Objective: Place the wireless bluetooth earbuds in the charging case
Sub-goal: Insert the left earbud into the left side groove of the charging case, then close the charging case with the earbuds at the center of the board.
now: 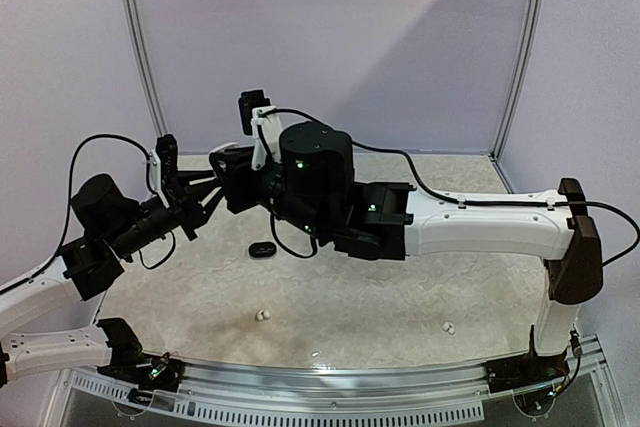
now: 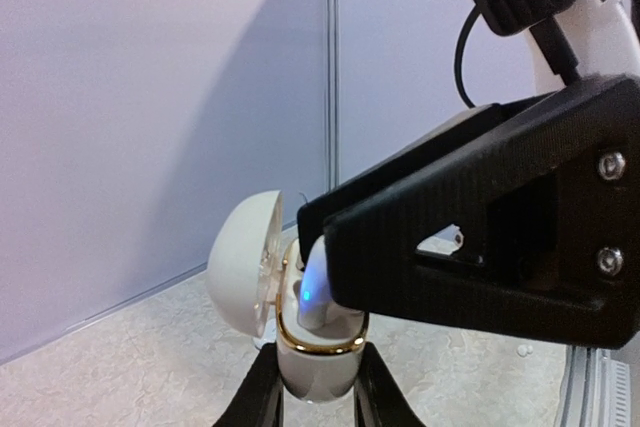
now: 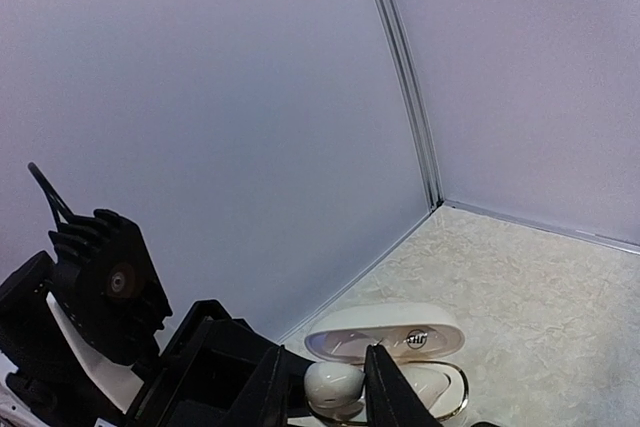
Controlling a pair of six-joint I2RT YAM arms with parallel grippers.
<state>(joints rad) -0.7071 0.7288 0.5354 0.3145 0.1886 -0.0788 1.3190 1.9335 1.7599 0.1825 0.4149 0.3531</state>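
Item 1: white charging case (image 2: 315, 365), gold-rimmed, lid (image 2: 240, 267) standing open. It is being held above the counter (image 1: 350, 292) at about 10 o'clock, with the left end effector (image 2: 318, 402) clenching its lower body.
Contents: one white earbud (image 3: 335, 385), glowing blue, is sitting at the case's mouth between the fingers of the right end effector (image 3: 325, 362). I cannot tell whether that grip is firm or released.
Item 2: black oval case (image 1: 263, 249) is lying on the counter at 9 o'clock, contents not visible.
Loose: first loose white earbud (image 1: 262, 315) is lying at 7 o'clock, second loose white earbud (image 1: 448, 328) at 4 o'clock.
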